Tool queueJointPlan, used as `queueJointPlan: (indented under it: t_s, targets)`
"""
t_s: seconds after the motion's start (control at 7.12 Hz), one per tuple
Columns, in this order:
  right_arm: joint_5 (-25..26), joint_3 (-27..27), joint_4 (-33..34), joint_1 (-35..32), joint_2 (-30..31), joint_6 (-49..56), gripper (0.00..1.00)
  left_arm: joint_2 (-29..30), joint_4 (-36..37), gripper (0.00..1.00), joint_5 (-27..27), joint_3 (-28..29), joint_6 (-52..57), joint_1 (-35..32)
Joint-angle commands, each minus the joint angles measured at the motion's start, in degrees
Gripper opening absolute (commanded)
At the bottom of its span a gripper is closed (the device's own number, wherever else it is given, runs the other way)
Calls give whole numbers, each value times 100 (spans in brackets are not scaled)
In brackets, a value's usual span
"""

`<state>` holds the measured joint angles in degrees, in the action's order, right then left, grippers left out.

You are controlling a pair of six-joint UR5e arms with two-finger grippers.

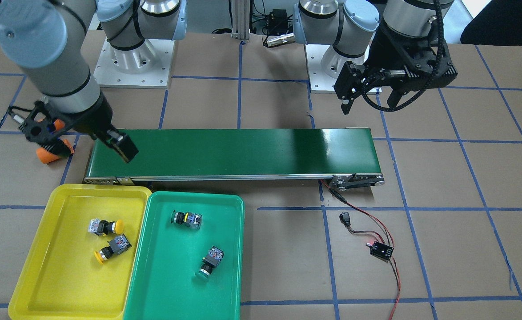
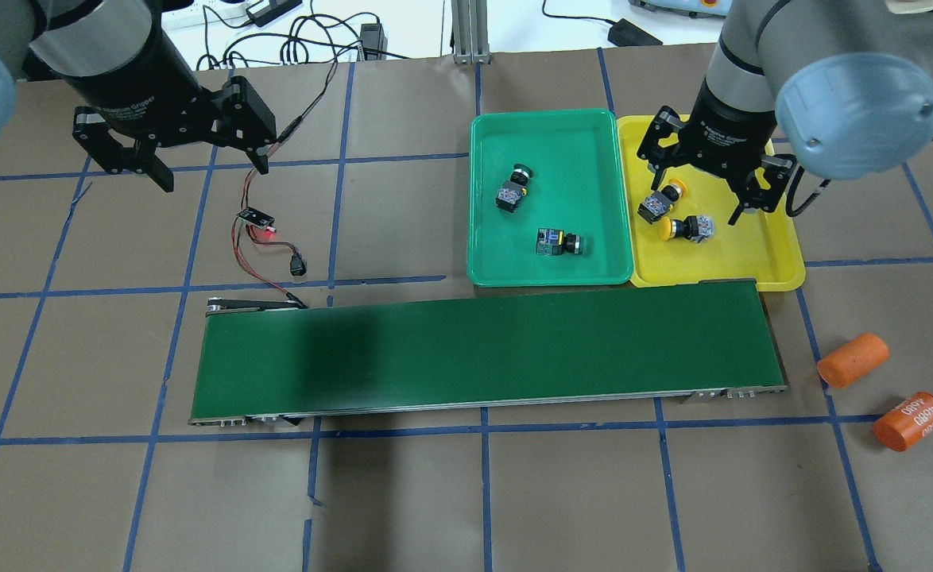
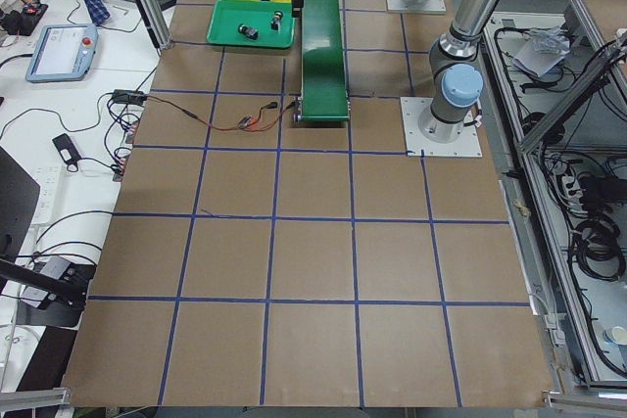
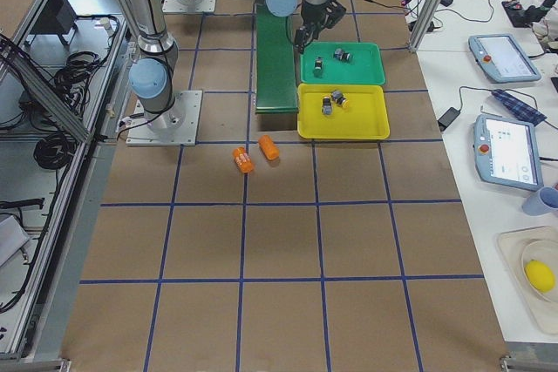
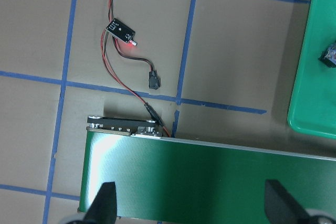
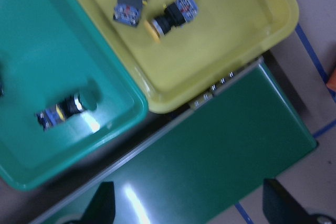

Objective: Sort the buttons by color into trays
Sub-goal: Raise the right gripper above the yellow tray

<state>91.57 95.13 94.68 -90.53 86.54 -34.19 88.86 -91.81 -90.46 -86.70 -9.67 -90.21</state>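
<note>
Risk: right tool (image 2: 694, 203), empty and wide, hangs over yellow-domed push-buttons (image 2: 683, 229) in shallow yellow plastic tray (image 2: 752, 254) (left tool (image 2: 212, 171) also wide); low exit could scatter them.

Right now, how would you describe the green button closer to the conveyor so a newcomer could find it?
Find the long conveyor belt; the green tray sits beside it. Of its two green-capped buttons, the near button lies closest to the belt and parallel to it; the other button lies crosswise.
</note>
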Motion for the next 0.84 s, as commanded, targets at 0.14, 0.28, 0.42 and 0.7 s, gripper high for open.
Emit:
queueJointPlan:
  t_s: [0.14, 0.28, 0.42, 0.7]
  targets:
    - [-17, -3, -1127, -553, 1020, 526, 100, 79, -470, 100, -7, 242, -8, 3]
    - [-69, -12, -1127, -545, 1153, 875, 100, 53, -434, 100, 10, 207, -9, 3]
    - [-78, 31, -1119, -492, 1215, 1792, 100, 52, -216, 100, -7, 119, -26, -14]
    - [-51, 41, -1005, -466, 1251, 2408, 100, 52, -100, 100, -16, 101, -52, -15]
